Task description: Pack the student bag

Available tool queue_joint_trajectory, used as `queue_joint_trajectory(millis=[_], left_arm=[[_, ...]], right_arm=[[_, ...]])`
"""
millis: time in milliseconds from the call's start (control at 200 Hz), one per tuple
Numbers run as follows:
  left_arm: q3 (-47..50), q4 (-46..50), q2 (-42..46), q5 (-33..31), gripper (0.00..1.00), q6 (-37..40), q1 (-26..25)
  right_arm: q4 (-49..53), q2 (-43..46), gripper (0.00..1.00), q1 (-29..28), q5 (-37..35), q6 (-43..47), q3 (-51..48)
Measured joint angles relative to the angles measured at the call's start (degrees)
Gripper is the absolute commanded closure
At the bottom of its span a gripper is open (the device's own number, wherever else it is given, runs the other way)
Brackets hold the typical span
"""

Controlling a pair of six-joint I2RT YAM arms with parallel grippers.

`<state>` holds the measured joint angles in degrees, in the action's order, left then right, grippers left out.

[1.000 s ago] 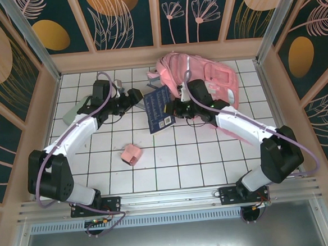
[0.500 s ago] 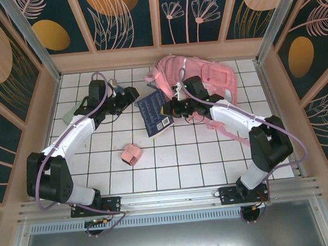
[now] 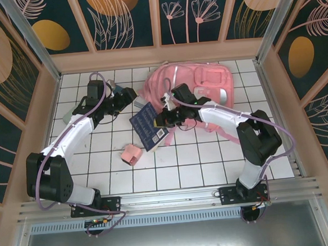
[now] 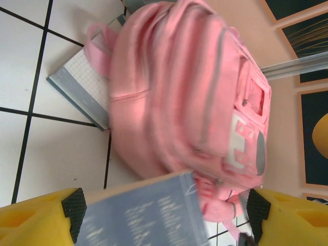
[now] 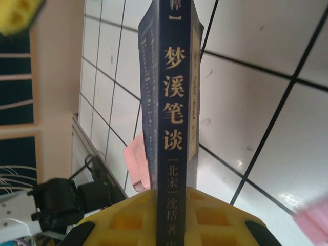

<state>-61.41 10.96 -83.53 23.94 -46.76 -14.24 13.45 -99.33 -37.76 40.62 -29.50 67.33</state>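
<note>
Student bag (image 3: pixel 203 82) lies flat on the white tiled desk (image 3: pixel 183 161), on the far side of both grippers, just beyond the right gripper (image 3: pixel 162 119) and to the right of the left gripper (image 3: pixel 129 97). In the left wrist view the bag (image 4: pixel 189 92) sits straight ahead of the fingers, front pockets and pale strip facing the camera, blurred, its edge lying over a grid-ruled notebook (image 4: pixel 82 84). Right gripper is clamped on a dark blue book (image 3: pixel 147 127), holding it by one end, book upright on edge and tilted, sticking out to the left of the gripper, toward the left arm. In the right wrist view the spine (image 5: pixel 174 113), with gold Chinese characters, runs straight out from between the yellow pads (image 5: pixel 128 223). Left gripper is spread wide and grips nothing. A corner of the book (image 4: pixel 148 210) shows between its yellow fingers (image 4: pixel 36 220), and I can't tell whether it touches. Small pink box (image 3: pixel 132 154) sits on the desk nearer the bases, apart from both grippers, below the book's lower end.
</note>
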Motion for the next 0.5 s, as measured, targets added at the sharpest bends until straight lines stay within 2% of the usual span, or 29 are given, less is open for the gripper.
queue_joint_trajectory(millis=[305,500], left_arm=[[1.2,0.0,0.7,0.0,0.16,0.0,0.0],[3.2,-1.8,3.2,1.4,0.17,-0.5,0.0]], right_arm=[[-3.1,0.3,1.00,-0.5,-1.3,0.3,-2.8],[-4.8,3.6,1.00,3.0,-2.6,0.0,-2.8]])
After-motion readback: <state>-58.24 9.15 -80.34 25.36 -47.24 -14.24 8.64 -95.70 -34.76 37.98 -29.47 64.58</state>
